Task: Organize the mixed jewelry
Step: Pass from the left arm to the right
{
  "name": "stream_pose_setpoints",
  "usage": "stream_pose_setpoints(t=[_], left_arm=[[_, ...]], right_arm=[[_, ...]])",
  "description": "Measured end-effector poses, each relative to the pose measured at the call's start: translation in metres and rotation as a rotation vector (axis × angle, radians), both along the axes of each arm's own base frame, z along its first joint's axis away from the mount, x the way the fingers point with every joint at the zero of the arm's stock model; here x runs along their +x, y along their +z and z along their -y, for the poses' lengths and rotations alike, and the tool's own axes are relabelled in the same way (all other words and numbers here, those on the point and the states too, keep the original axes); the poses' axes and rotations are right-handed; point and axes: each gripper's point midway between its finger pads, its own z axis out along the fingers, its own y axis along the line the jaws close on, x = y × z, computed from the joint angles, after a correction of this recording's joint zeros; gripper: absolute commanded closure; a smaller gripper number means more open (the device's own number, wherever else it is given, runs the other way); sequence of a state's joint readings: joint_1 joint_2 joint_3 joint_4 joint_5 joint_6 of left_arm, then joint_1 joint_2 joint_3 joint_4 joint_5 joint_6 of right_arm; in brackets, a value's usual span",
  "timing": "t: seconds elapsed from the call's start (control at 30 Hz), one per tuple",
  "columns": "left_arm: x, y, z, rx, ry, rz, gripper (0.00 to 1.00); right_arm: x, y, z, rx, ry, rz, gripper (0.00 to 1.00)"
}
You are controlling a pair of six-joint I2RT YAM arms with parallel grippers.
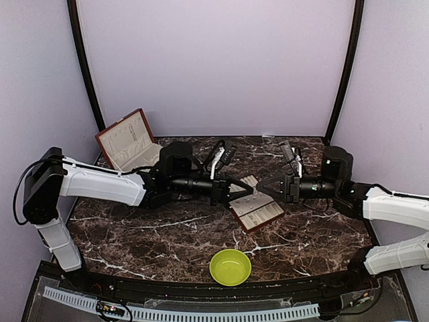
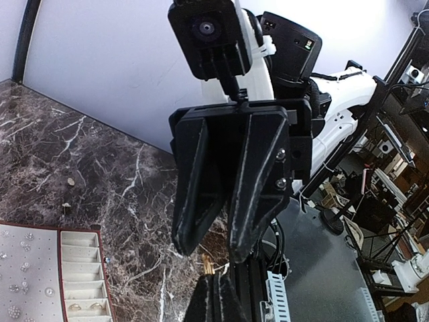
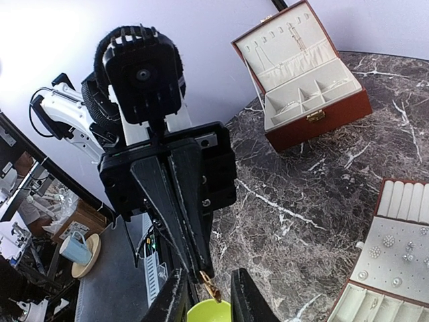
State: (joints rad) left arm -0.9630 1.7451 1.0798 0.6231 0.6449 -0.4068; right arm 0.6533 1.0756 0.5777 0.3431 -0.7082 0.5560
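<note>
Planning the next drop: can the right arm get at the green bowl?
Probably yes: the green bowl stands uncovered, nearer the bases than the right pincer, only the flat tray between.

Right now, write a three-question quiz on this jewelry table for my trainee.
1. True or false: the hinged box stands open.
2. Where is the green bowl?
A. On the table toward its near edge, apart from the tray
B. Inside the hinged box
C. On top of the tray
3. Which pinches the small gold piece: the left tool or the right tool?

Key: 1 true. 2 A. 3 the left tool, shut on it. The right tool is open.
</note>
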Motion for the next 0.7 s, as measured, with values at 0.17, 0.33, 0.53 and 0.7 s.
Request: stream_pose_setpoints(t=[0.17, 0.33, 0.53, 0.7], left_arm=[[-0.0020, 0.0045, -0.0020, -0.010, -0.003, 0.007, 1.00], [-0.0013, 0.0045, -0.0027, -0.010, 0.000, 0.007, 1.00], [0.0016, 0.0044, -0.0039, -0.009, 0.006, 0.006, 1.00], [0.0032, 0.0038, -0.0040, -0.007, 0.015, 0.006, 1.00]], right_arm=[[0.0002, -0.0057, -0.0019, -0.009, 0.010, -0.019, 0.83], [-0.0013, -0.0043, -0.0026, -0.002, 0.021, -0.018, 0.95], [-0.0026, -0.0022, -0.0031, 0.004, 0.031, -0.009, 1.00], [-0.0035, -0.0025, -0.0041, 0.007, 0.042, -0.008, 1.00]])
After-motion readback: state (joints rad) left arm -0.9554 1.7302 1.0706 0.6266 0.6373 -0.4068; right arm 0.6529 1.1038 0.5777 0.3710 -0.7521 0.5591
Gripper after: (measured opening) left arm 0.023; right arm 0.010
